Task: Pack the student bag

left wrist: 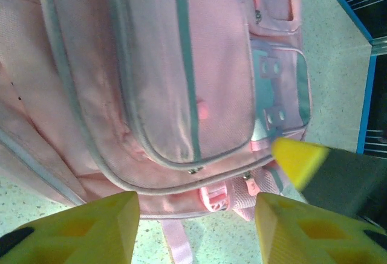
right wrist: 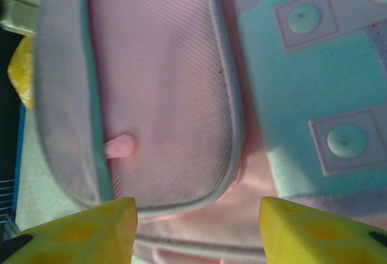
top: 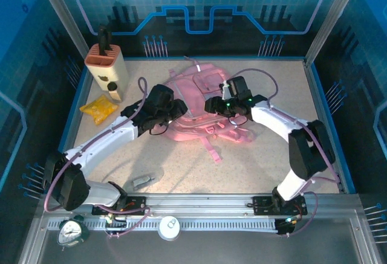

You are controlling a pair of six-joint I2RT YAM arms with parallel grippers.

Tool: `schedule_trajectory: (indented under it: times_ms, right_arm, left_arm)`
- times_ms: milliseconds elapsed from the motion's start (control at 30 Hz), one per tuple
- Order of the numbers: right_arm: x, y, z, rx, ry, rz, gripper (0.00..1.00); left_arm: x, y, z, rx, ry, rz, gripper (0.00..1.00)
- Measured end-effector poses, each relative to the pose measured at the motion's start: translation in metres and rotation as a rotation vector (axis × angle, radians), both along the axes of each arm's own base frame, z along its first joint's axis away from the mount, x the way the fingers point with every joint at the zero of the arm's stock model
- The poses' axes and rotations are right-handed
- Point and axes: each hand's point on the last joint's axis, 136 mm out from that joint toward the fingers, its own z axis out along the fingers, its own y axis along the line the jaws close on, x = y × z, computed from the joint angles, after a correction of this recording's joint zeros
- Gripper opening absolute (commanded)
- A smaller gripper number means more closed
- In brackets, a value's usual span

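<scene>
The student bag [top: 202,89], a soft pink backpack with pale pockets and pink straps, lies flat in the middle of the table. My left gripper [top: 179,109] hovers over its left side and my right gripper [top: 213,105] over its middle, their tips close together. In the left wrist view the left gripper [left wrist: 196,206] stands open with nothing between its yellow fingers, above the bag's [left wrist: 157,64] zipped pocket edge. A yellow fingertip [left wrist: 299,158] of the other gripper pokes in at the right. The right gripper [right wrist: 198,209] is open too, just above the bag's [right wrist: 163,83] front pocket.
A small yellow packet [top: 100,108] lies left of the bag, and a beige holder [top: 107,64] stands at the back left. A small grey item [top: 145,181] lies near the front edge. A clock [top: 71,231] and a white disc [top: 169,226] sit beyond the rail.
</scene>
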Motion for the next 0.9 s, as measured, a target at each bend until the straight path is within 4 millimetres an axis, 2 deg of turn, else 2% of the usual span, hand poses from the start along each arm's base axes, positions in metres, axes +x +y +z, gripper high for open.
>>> schedule_trajectory:
  times_ms: [100, 267, 400, 467, 567, 700, 900]
  right_arm:
    - [0.004, 0.005, -0.015, -0.009, 0.042, -0.009, 0.56]
    - [0.007, 0.011, -0.026, 0.016, 0.078, -0.025, 0.42]
    - [0.012, 0.014, -0.026, 0.040, 0.077, -0.043, 0.38]
    - [0.014, 0.015, -0.025, 0.048, 0.079, -0.054, 0.26]
    - [0.017, 0.016, -0.023, 0.066, 0.087, -0.077, 0.19]
    - [0.018, 0.018, -0.020, 0.099, 0.096, -0.105, 0.03]
    - [0.014, 0.021, -0.009, 0.166, 0.090, -0.150, 0.00]
  left_arm:
    - [-0.002, -0.007, 0.003, 0.053, -0.021, -0.024, 0.61]
    - [-0.007, -0.010, -0.020, 0.163, 0.010, -0.037, 0.68]
    - [-0.009, -0.014, -0.035, 0.235, 0.026, -0.045, 0.74]
    - [-0.012, -0.015, -0.038, 0.270, 0.027, -0.048, 0.77]
    - [-0.014, -0.019, -0.038, 0.304, 0.015, -0.043, 0.81]
    - [-0.016, -0.020, -0.042, 0.343, 0.022, -0.018, 0.90]
    - [-0.019, -0.026, -0.055, 0.415, 0.041, 0.014, 0.97]
